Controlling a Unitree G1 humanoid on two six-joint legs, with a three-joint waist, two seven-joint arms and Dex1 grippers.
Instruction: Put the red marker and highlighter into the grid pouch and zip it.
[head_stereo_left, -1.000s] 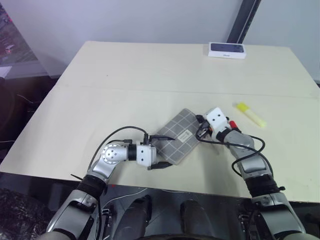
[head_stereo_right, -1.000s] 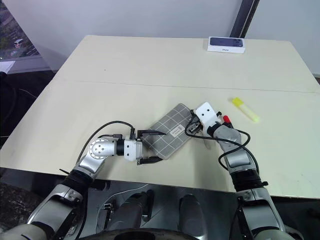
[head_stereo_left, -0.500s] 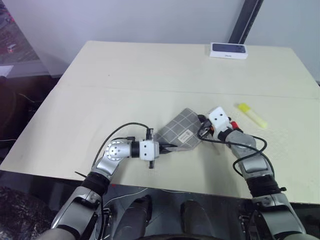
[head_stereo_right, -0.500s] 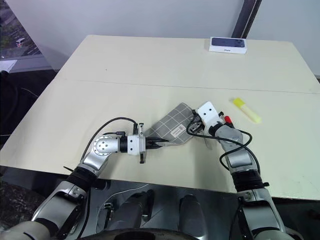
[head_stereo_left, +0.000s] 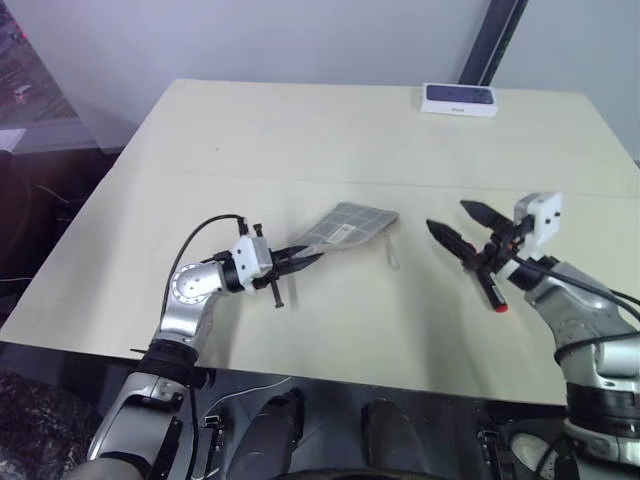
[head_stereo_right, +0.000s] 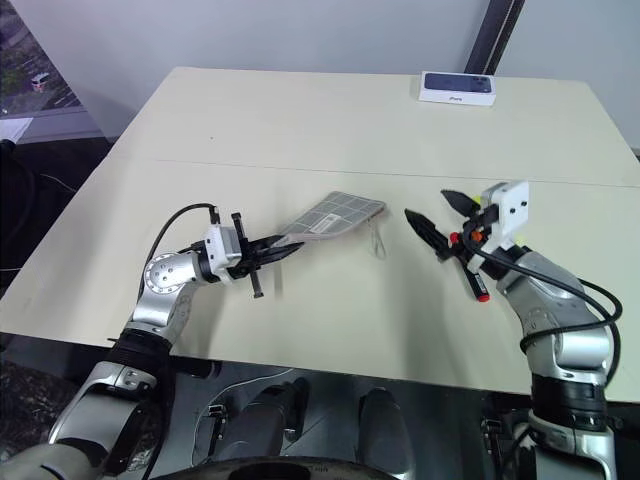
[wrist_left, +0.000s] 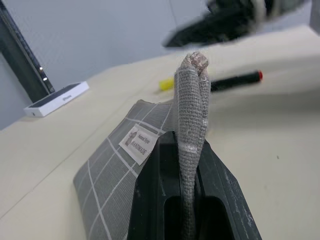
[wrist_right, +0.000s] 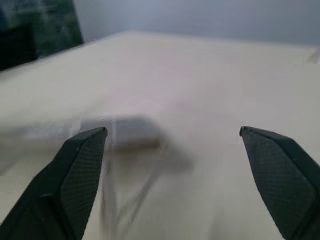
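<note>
At the left, the left end effector (head_stereo_left: 300, 259) is seen clamped on the near corner of the grid pouch (head_stereo_left: 345, 225), its two black fingers (wrist_left: 165, 200) pressed tight on a folded edge of the grey fabric. The pouch is held lifted by that corner and tilted, with its far end lying toward the middle of the table (head_stereo_left: 300, 140); whether that far end touches the table cannot be told. A small white label (wrist_left: 139, 143) is shown on the pouch's gridded face, and a thin cord or zip pull (head_stereo_left: 390, 252) hangs from the pouch's right end. Further right, the right end effector (head_stereo_left: 462, 226) is held above the table with its jaws spread wide and nothing between them; its fingertips are pointed toward the pouch, from which it stands well apart. Just beneath and behind those fingers the red marker (head_stereo_left: 491, 288) is seen lying on the table, its red tip toward the near edge. In the left wrist view the highlighter (wrist_left: 167, 84) is visible as a yellow shape beyond the pouch, beside the marker. At the far right edge of the table a dark phone box with white sides (head_stereo_left: 458, 99) is placed, well apart from everything else.
</note>
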